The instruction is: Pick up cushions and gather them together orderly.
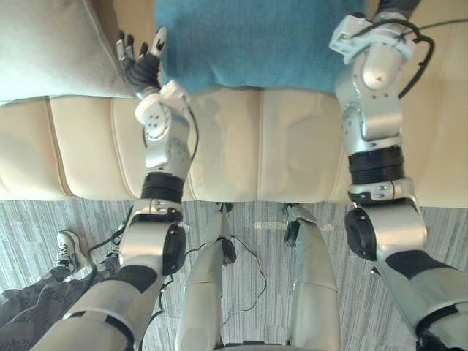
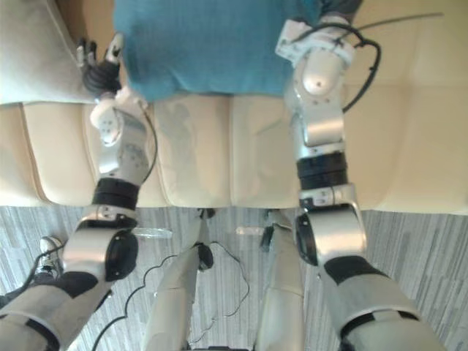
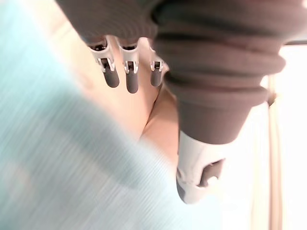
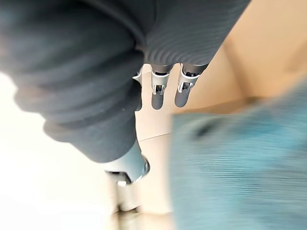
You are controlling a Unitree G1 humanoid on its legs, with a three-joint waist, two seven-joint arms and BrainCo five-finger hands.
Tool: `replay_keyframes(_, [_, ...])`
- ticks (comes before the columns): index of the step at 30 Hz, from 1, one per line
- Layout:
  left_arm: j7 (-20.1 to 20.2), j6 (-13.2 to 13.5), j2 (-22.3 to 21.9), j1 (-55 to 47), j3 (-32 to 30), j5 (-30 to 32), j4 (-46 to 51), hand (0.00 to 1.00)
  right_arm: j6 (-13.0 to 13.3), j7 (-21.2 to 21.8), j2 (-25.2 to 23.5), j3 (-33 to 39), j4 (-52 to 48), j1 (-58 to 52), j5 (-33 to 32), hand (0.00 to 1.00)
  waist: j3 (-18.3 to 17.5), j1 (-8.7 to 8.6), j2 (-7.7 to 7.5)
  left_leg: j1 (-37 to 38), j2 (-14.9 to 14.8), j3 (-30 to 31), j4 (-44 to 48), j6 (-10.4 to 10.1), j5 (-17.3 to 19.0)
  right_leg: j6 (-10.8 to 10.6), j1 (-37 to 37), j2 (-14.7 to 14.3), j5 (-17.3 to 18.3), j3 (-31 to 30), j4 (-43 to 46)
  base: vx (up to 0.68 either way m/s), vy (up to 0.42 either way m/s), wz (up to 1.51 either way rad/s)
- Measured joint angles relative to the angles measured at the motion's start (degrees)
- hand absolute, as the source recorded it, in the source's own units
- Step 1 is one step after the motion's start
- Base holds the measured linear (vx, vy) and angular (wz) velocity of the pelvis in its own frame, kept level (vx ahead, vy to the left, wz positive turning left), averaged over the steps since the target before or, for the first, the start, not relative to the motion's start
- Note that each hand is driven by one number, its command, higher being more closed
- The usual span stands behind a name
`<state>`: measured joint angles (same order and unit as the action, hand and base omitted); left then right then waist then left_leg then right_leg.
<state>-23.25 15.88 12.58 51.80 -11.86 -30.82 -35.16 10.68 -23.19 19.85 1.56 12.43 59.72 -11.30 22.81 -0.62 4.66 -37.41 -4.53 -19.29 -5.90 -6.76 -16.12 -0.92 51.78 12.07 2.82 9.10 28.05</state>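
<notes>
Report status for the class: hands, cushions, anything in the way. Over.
Left hand open, left of blue cushion. Right hand open, right of it. Grey cushion apart, further left on sofa. No obstruction seen.

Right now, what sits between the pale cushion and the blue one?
The left hand, fingers straight, at the edge of the blue cushion; left eye view.

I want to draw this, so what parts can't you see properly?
Blue cushion: top cut off by the eye views' upper edge; blurred in both wrist views.
Grey cushion: mostly cut off at the left eye view's corner.
Right hand: mostly cut off by that upper edge in the eye views.
</notes>
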Motion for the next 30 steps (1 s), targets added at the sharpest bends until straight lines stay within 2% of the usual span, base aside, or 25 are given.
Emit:
replay_keyframes(3, [2.54, 0.87, 2.70, -9.66, 0.01, -0.87, 5.43, 0.00, 1.74, 2.89, 3.02, -0.29, -8.36, -10.80, 0.05, 0.00, -0.08, -0.07, -0.18, 5.13, -0.46, -0.49, 0.00, 1.35, 1.19, -0.28, -5.71, -0.88, 0.17, -0.10, -1.96, 0.07, -0.071, -0.22])
replay_keyframes(4, [3.76, 1.84, 3.52, -15.79, -0.10, -0.89, 7.32, 0.00, 2.51, 4.30, 3.22, -1.21, -11.79, -18.02, 0.00, 0.00, -0.31, -0.25, -0.63, 8.10, -0.71, -0.62, 0.01, 1.57, 2.14, -0.84, -9.05, -1.28, 0.59, -0.14, -3.02, 0.06, -0.056, -0.17])
replay_keyframes(7, [6.22, 2.18, 3.07, -24.62, 0.03, -0.84, 8.53, 0.00, 3.31, 7.87, 2.47, -3.20, -14.04, -28.88, -0.13, 0.00, -0.63, -0.66, -1.41, 12.81, -1.22, -0.87, 0.01, 1.59, 3.41, -1.06, -14.36, -2.11, 0.82, -0.16, -4.89, 0.07, -0.056, -0.19])
replay_keyframes(8, [8.17, 2.17, 1.53, -31.39, 0.06, -0.71, 8.72, 0.00, 3.45, 11.23, 0.97, -5.43, -14.02, -36.05, -0.48, 0.00, -1.38, -0.72, -2.52, 15.87, -1.53, -1.41, 0.03, 1.69, 4.32, -1.21, -17.64, -2.59, 1.19, -0.29, -5.95, 0.08, -0.040, -0.17])
replay_keyframes(12, [11.80, 1.30, -3.65, -43.97, 1.65, 0.94, 7.85, 0.00, 3.43, 17.07, -5.94, -7.56, -12.75, -50.34, -0.42, 0.00, -3.43, -0.60, -5.28, 21.84, -2.07, -1.71, 0.05, 1.16, 6.21, -1.51, -24.38, -3.29, 2.32, -0.02, -8.11, 0.14, -0.035, -0.09])
replay_keyframes(13, [13.36, 0.88, -5.23, -47.79, 2.58, 2.83, 5.75, 0.00, 3.43, 18.61, -7.81, -7.44, -10.04, -54.20, 0.07, 0.00, -5.30, -0.59, -6.12, 23.32, -2.06, -1.72, 0.05, 1.05, 6.83, -1.67, -26.03, -3.37, 2.68, 0.02, -8.71, 0.09, -0.003, -0.02])
replay_keyframes(14, [13.68, 0.73, -5.66, -48.86, 2.78, 3.35, 5.05, 0.00, 3.43, 19.00, -8.37, -7.29, -8.91, -55.28, 0.10, 0.00, -6.00, -0.59, -6.36, 23.67, -2.05, -1.74, 0.06, 0.95, 7.02, -1.75, -26.46, -3.39, 2.78, -0.01, -8.88, 0.13, -0.003, -0.03])
replay_keyframes(15, [14.79, -0.10, -7.41, -52.18, 3.09, 5.15, 2.01, 0.00, 3.34, 20.07, -10.51, -6.16, -3.72, -58.75, 0.22, 0.00, -8.24, -0.56, -6.80, 25.16, -2.09, -1.67, 0.06, 0.88, 7.73, -1.81, -28.64, -3.61, 2.81, 0.16, -10.22, 0.21, 0.005, 0.03])
replay_keyframes(19, [17.32, -2.56, -10.61, -56.86, 2.08, 11.40, -11.37, 0.00, 1.22, 20.98, -15.62, -1.36, 17.51, -64.78, 2.47, 0.00, -14.10, -0.36, -6.49, 30.41, -1.98, -0.38, 0.07, 0.85, 9.66, -2.60, -36.69, -3.89, 2.78, 1.57, -14.89, 0.19, 0.022, 0.12])
replay_keyframes(24, [17.68, -4.69, -11.69, -57.78, -0.72, 15.77, -20.99, 0.00, -0.36, 21.02, -17.52, 3.88, 33.15, -65.60, 4.06, 0.00, -17.14, -0.37, -5.50, 34.10, -1.81, -0.06, 0.05, 0.73, 10.89, -3.26, -42.02, -4.30, 1.91, 1.68, -19.10, 0.07, 0.028, 0.00])
replay_keyframes(30, [18.56, -6.77, -11.37, -58.42, -3.01, 19.66, -24.20, 0.00, -2.32, 20.92, -17.61, 8.89, 43.47, -65.78, 4.62, 0.00, -19.86, -0.33, -4.83, 36.82, -1.53, 0.29, 0.03, 0.53, 11.61, -3.51, -46.90, -5.08, -0.23, 1.38, -24.08, 0.02, 0.020, -0.01])
